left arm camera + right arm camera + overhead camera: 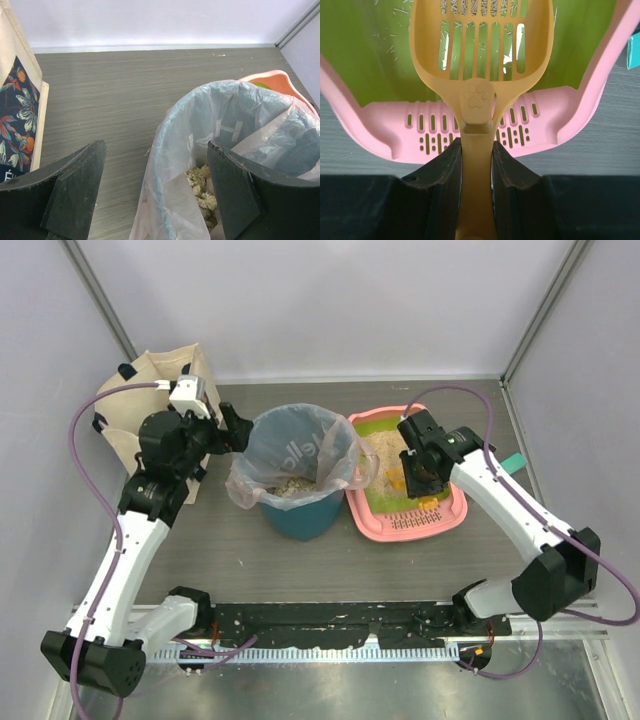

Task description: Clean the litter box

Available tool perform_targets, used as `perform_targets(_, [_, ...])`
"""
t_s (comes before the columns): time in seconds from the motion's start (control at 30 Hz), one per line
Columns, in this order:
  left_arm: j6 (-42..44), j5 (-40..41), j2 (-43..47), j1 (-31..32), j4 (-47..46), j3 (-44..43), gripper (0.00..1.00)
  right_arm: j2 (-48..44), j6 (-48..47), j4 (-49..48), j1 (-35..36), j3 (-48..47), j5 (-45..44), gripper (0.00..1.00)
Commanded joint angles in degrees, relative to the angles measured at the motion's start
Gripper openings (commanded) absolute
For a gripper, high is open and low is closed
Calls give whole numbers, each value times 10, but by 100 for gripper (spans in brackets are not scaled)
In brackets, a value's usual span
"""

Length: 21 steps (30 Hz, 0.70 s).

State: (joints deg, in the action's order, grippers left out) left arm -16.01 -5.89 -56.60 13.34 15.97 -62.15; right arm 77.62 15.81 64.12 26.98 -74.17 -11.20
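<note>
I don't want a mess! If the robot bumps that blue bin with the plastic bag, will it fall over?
Probably not easily: the bin stands upright and holds litter at the bottom, which likely steadies it. Its clear bag looks thin and crinkly, so it would probably just crumple when touched.

Teal bin and litter box stand mid-table. The bin's clear liner laps the box's left rim, so there is no passage between them. Tote bag blocks the far left corner. Left gripper, jaws apart, occupies the gap between tote and bin. Right gripper, clamped on the orange scoop, occupies the box's near end. Tabletop is open along the near edge and along the far edge.
</note>
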Motion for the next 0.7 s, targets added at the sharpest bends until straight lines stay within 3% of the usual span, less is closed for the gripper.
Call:
perform_targets(0.0, [15,-23,-7,5,-32,-23,86,27,9,-16,-2,-25,-3,1])
perform_targets(0.13, [17,-15,-10,5,-31,-17,88,79,14,-46,-2,-46,34,1])
perform_targets(0.4, [23,-3,-11,5,-29,-6,88,198,-32,19,-3,-118,9,1])
perform_targets(0.67, [28,0,-20,5,-25,-5,89,272,-42,-40,-6,-133,75,1])
